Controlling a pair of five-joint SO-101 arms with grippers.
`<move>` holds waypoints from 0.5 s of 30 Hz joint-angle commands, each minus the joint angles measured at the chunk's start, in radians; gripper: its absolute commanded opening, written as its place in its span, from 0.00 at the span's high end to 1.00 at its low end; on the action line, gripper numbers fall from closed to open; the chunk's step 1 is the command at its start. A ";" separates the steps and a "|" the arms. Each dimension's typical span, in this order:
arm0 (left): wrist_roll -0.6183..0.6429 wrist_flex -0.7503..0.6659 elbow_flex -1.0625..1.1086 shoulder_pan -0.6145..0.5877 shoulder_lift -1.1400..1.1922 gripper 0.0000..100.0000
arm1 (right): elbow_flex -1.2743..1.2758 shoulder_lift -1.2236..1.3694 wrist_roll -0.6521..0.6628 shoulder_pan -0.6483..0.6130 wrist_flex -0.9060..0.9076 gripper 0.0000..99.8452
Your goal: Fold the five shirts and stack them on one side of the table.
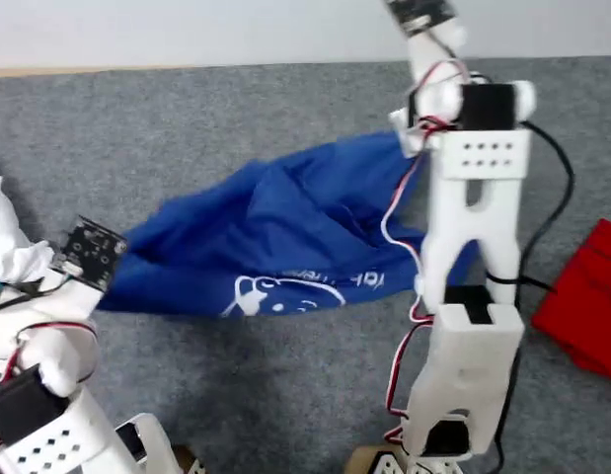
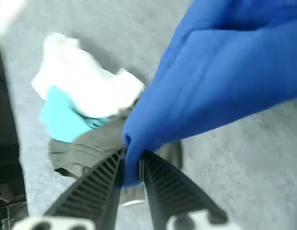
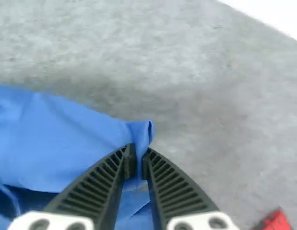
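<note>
Two edges of blue shirt [image 1: 285, 232] pinched: one between left fingers [image 2: 100, 179], closed tight, one between right fingers [image 3: 107, 175], likewise closed; cloth spread between them over tabletop [image 1: 236, 109]. Best to keep both grips firm, edge taut and level, lowering evenly for a flat fold.

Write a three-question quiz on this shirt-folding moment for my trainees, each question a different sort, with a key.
1. True or false: the left gripper is open and empty.
2. What does the right gripper pinch? A a red shirt; B the blue shirt; C a white shirt.
3. Fill in: the lone shirt at the high view's right edge is ____.
Key: 1 false, it is shut on the blue shirt; 2 B; 3 red.
</note>
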 commanded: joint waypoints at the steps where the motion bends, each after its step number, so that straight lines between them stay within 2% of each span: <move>1: 0.043 -0.069 -0.050 0.008 -0.006 1.00 | -0.048 -0.067 0.018 0.045 0.038 0.99; 10: 0.044 -0.066 -0.053 0.005 -0.008 1.00 | -0.037 -0.054 0.015 0.039 0.035 0.99; 15: 0.044 -0.044 -0.053 0.006 -0.008 1.00 | 0.038 -0.001 0.015 -0.022 0.036 0.95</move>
